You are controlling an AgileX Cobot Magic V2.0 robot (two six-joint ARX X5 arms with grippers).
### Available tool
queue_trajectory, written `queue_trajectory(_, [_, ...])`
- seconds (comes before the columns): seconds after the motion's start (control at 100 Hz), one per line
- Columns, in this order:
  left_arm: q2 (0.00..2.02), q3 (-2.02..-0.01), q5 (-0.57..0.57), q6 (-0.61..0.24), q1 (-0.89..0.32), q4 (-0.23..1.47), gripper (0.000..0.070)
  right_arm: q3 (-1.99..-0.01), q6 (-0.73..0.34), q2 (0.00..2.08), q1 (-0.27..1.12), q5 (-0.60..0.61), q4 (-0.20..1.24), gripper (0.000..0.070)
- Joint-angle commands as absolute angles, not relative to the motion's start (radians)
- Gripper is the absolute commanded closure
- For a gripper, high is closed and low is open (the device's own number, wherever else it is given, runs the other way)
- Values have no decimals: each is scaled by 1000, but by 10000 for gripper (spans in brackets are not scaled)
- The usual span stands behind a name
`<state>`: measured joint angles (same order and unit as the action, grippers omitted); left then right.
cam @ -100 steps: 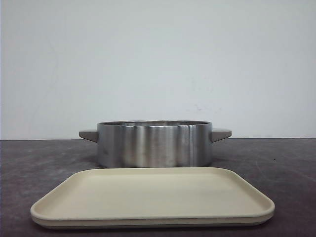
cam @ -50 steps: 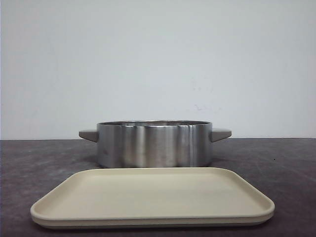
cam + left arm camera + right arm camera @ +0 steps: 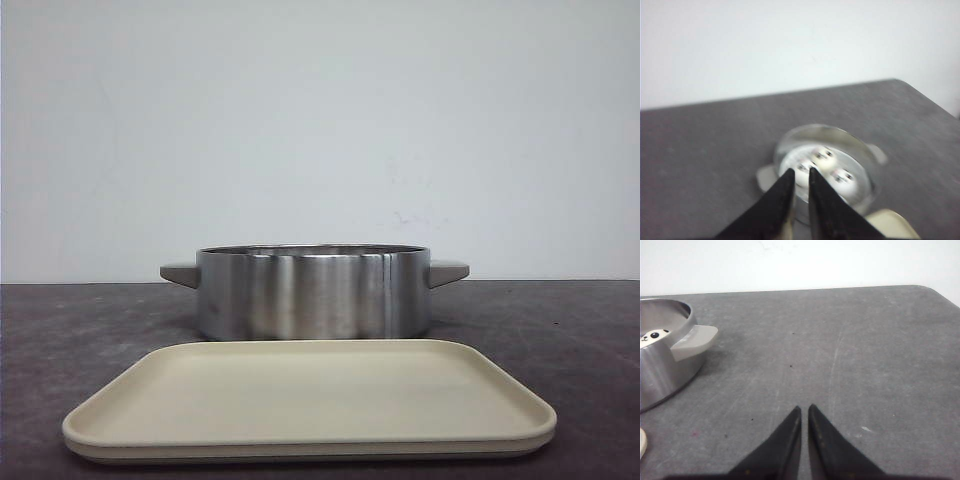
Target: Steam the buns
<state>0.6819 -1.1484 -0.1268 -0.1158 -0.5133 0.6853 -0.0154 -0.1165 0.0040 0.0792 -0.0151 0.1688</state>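
The buns [image 3: 826,161] already sat in the steel pot [image 3: 313,293], the tray [image 3: 310,400] bare. Your left gripper [image 3: 800,176] and right gripper [image 3: 804,412] were both closed, holding nothing; you needed only to keep them clear of the pot's rim.

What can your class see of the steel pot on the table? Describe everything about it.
The pot is a shallow, round vessel of brushed, shiny metal with straight walls and no lid. Two flat greyish handles jut from opposite sides near the rim. It stands upright on the dark grey table, behind the beige tray. The left wrist view shows at least three white panda-faced buns lying inside it. Neither gripper touches it.
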Motion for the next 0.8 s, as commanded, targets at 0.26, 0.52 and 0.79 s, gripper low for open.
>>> queue_trajectory(0.26, [417,-494,58,-172,-272,184,700,-12,-123,4,80,-16,157,682])
queue_trajectory(0.52, [178,-205,62,-152,-102,83,700,-12,-123,4,80,-16,157,683])
queue_trajectory(0.79, [37,-75,60,-109,25,79,700,-12,-123,4,80,-16,157,682])
